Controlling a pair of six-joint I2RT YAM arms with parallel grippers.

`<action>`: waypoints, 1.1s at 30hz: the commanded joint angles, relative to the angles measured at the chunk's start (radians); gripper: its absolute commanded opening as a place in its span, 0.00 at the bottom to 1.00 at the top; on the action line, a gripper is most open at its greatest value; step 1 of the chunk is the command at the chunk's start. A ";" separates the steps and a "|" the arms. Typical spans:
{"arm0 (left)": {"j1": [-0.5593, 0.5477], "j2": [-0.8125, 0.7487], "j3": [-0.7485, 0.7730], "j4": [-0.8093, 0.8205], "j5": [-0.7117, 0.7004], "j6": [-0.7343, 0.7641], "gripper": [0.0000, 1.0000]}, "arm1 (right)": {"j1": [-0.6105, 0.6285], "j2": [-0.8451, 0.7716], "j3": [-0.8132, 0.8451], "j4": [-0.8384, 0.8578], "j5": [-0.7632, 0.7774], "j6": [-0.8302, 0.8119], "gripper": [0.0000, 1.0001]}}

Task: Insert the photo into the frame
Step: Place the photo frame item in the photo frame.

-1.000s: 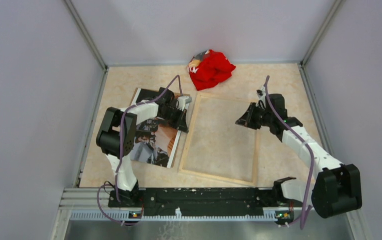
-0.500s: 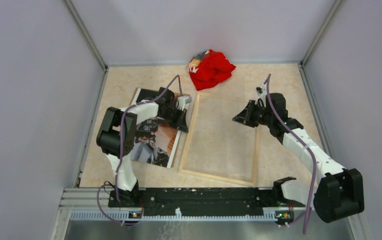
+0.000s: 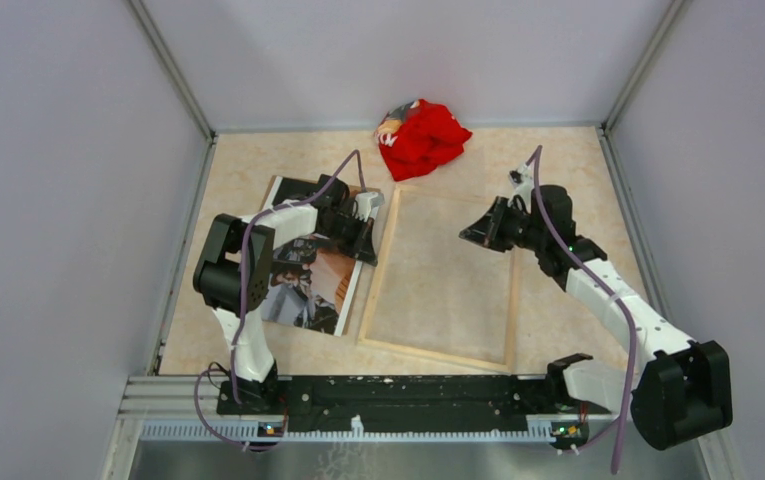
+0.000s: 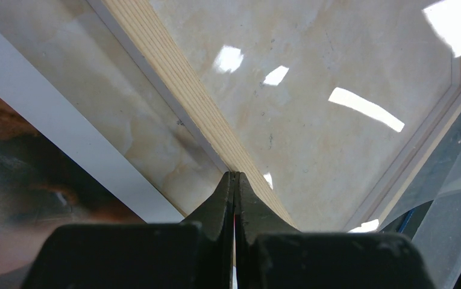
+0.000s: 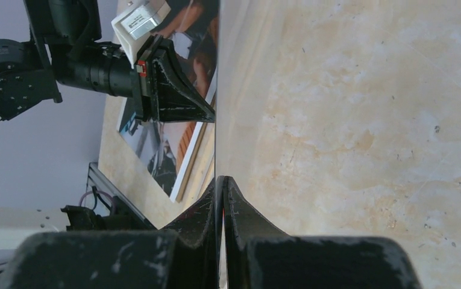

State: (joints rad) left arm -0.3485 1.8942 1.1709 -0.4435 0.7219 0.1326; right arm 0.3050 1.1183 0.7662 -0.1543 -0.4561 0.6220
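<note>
The photo (image 3: 308, 285), dark with orange-brown patches, lies face up at the left, partly under my left arm. The frame (image 3: 438, 352) lies flat beside it, pale wood edges up. My left gripper (image 3: 372, 243) is shut, its tip at the frame's left wooden rail (image 4: 173, 78), with nothing visibly between the fingers. My right gripper (image 3: 466, 234) hovers over the frame's far right part. In the right wrist view a thin clear pane (image 5: 217, 90) shows edge-on, running into the shut right gripper (image 5: 220, 179). The left gripper (image 5: 211, 117) meets that same edge.
A crumpled red cloth (image 3: 420, 138) lies at the back of the table. Grey walls (image 3: 78, 200) close in the left, right and far sides. The metal rail (image 3: 398, 390) with the arm bases runs along the near edge. Clear film (image 4: 451, 205) shows at the left wrist view's lower right.
My right gripper has moved left and slightly away over the frame, its arm stretching out. The left arm, photo and frame have stayed put.
</note>
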 commanded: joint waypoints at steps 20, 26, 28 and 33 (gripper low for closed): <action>-0.022 0.059 -0.019 -0.047 -0.057 0.019 0.00 | 0.016 -0.046 -0.021 0.187 -0.048 0.115 0.00; -0.023 0.060 -0.020 -0.049 -0.055 0.020 0.00 | 0.016 -0.038 -0.047 0.215 -0.029 0.127 0.00; -0.023 0.059 -0.021 -0.049 -0.054 0.021 0.00 | 0.016 -0.044 -0.053 0.223 -0.014 0.131 0.00; -0.023 0.056 -0.020 -0.052 -0.053 0.021 0.00 | 0.016 -0.045 -0.063 0.246 -0.006 0.145 0.00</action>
State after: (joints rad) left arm -0.3485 1.8942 1.1713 -0.4446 0.7219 0.1326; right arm 0.3115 1.0752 0.7002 0.0143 -0.4793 0.7528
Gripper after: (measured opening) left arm 0.006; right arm 0.005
